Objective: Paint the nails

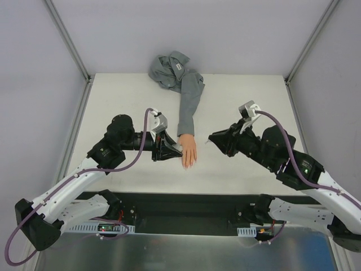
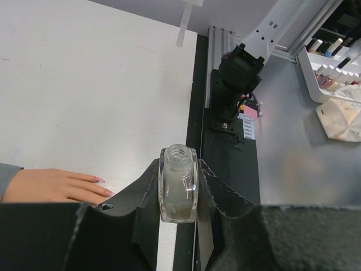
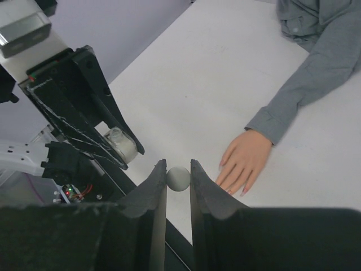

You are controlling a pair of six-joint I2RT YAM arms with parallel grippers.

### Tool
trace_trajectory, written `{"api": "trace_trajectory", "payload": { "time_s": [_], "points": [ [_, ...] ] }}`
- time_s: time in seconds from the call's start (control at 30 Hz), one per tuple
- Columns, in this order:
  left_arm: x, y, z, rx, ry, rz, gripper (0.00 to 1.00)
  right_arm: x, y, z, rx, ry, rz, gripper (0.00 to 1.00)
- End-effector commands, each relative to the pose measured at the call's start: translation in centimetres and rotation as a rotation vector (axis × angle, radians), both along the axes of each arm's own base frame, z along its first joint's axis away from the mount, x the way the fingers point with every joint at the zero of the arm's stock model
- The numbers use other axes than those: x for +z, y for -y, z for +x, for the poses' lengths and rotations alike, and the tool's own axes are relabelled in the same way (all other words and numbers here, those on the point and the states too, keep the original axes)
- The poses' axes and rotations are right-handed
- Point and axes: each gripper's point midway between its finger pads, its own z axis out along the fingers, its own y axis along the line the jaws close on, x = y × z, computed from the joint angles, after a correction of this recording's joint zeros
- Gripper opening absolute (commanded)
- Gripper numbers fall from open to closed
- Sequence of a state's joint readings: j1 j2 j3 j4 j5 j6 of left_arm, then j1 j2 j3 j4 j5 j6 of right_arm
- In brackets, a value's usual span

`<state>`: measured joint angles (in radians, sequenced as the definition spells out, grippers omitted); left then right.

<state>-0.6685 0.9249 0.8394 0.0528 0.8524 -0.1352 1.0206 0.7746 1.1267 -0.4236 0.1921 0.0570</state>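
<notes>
The mannequin hand (image 1: 188, 152) lies flat, palm down, on the white matte counter (image 1: 242, 96), about midway between the two arms, with its fingers toward the arm bases. Its skin is smooth and peach-coloured. A grey woven shirt sleeve (image 1: 189, 104) covers the wrist and ends in a crumpled heap at the far edge. The nails (image 2: 100, 179) are tiny ovals at the fingertips. In the left wrist view two of them show a glossy pink tone; the others I cannot judge.

The left pincer (image 2: 179, 169) is clenched on a small clear glass bottle (image 2: 179, 189). The bottle has flat sides, rounded shoulders and a round threaded neck, which is open and points out past the black, rough-textured fingers. It is held up in the air beside the back of the mannequin's hand.

The right pincer (image 3: 178, 172) is grasping a small pale round knob (image 3: 178, 178) between its narrow black fingers. It is near the hand on the other side and apart from it.

Beyond the counter edge, on a grey metal surface (image 2: 293, 158), a white tray (image 2: 310, 73) holds several small bottles.
</notes>
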Motion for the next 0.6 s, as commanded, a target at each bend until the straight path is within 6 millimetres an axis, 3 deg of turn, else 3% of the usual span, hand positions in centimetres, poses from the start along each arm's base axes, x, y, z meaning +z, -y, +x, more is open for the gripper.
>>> {"api": "trace_trajectory", "payload": {
  "time_s": [0.0,0.1,0.23,0.57],
  "points": [
    [-0.4,-0.3,-1.4,-0.089,0.099,-0.006,0.00,2.9,-1.6,-1.4,0.108,0.006,0.069,0.00],
    [-1.3,-0.3,-1.5,-0.102,0.084,0.011,0.00,4.0,-3.1,-2.0,0.180,0.020,0.109,0.00],
    [-1.5,-0.5,-1.6,-0.106,0.112,0.012,0.00,3.7,-5.9,-2.4,0.269,-0.001,0.086,0.00],
    [-2.0,-0.2,-1.6,-0.113,0.106,0.022,0.00,3.8,-8.6,-2.3,0.303,0.005,0.031,0.00]
  ]
}}
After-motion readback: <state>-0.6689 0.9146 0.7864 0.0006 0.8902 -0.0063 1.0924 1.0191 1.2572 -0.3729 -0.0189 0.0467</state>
